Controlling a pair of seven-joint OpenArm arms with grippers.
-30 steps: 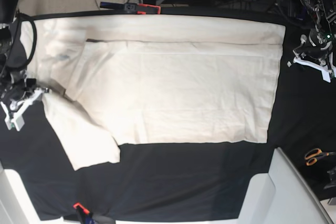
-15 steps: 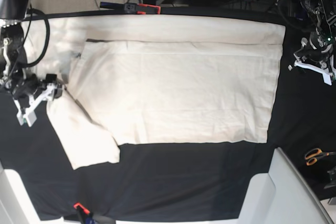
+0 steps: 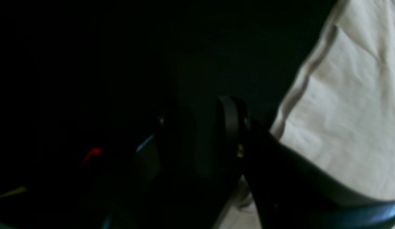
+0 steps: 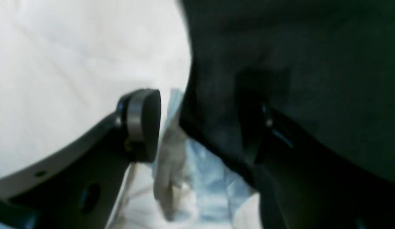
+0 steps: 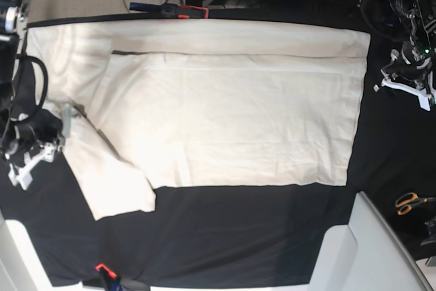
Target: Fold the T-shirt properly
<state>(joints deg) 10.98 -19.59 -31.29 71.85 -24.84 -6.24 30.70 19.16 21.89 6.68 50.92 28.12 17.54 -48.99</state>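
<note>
**Sleeve side is where the next fold starts**

Black cloth covers the whole surface (image 5: 225,236), and at the near edge there's just bare cloth plus some orange-handled scissors (image 5: 411,202) off in the near corner on the left arm's side. Moving back, the T-shirt (image 5: 231,120) lies flat in the middle, long axis running side to side across the base view, with its far long edge already folded over onto the body. One short sleeve (image 5: 112,185) sticks out toward the near edge at the right arm's end.

That's the relation that matters: the right end effector (image 5: 41,140) sits right at that sleeve-and-shoulder edge, jaws apart, and its wrist view shows the cloth edge running between the two pads with nothing clamped. The shirt stretches away from it toward the other arm.

The left end effector (image 5: 409,81) hangs just off the hem end, over black cloth. Its wrist view is dark, but its jaws stand part open.

My guess is the right arm is clearly nearer for tucking that sleeve in.
</note>
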